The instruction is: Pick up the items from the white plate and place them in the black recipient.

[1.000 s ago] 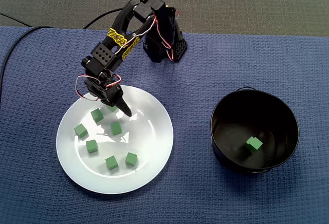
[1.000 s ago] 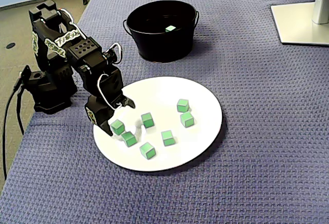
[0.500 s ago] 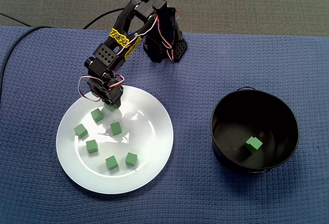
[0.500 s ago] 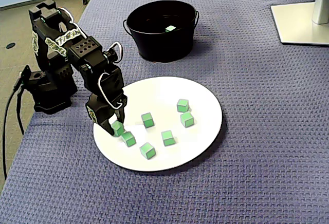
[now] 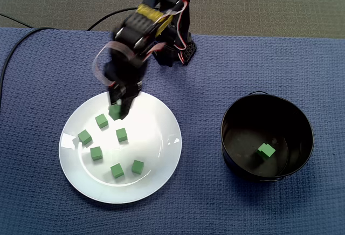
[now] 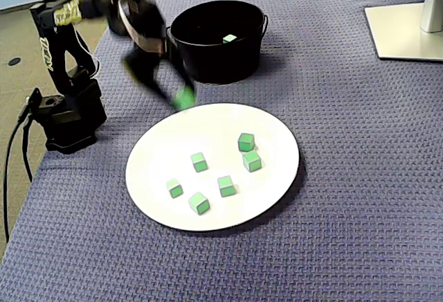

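**Cube in the jaws, bucket off to the side**

The gripper [image 5: 119,110] was closed narrowly on one green cube [image 5: 114,111], which showed at its tips in both fixed views, again at [image 6: 184,98]. Arm and gripper [image 6: 181,98] were smeared with blur, so the exact seating of the cube between the jaws could not be read. By my reading the cube hung clear of the white plate [image 5: 161,138], over the rim nearest the arm's base.

What the coming move turned on was the black bucket [image 5: 248,116]. In the fixed view from above it lay well apart from the gripper, to the gripper's right as that view showed it, with bare blue mat [image 5: 205,84] between. In the slanted fixed view the bucket [image 6: 214,63] stood just beyond the gripper and to its right. One cube in the bucket [image 5: 266,150] lay on the floor there.

Below and in front of the gripper, six loose cubes [image 5: 122,135] lay apart on the plate [image 6: 277,129]. The cube looked equal-sided, so no long axis needed aligning. Judged from this, the carry called for a sideways swing at enough height to clear the bucket's rim.
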Controlling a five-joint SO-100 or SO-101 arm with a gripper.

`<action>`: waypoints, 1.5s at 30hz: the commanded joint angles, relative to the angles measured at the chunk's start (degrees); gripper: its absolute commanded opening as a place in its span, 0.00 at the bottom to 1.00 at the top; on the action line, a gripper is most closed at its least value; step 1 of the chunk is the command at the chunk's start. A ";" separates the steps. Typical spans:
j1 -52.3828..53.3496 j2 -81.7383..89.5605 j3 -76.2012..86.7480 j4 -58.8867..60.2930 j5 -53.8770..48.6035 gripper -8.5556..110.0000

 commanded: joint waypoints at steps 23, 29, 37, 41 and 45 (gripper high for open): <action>-62.05 -35.68 -16.26 -5.80 41.66 0.11; -58.54 -28.04 -16.17 3.08 38.50 0.45; -27.51 -10.72 -27.42 17.75 25.58 0.46; -10.63 -11.07 -19.86 13.36 19.69 0.47; -0.88 -15.73 -5.71 4.04 9.84 0.46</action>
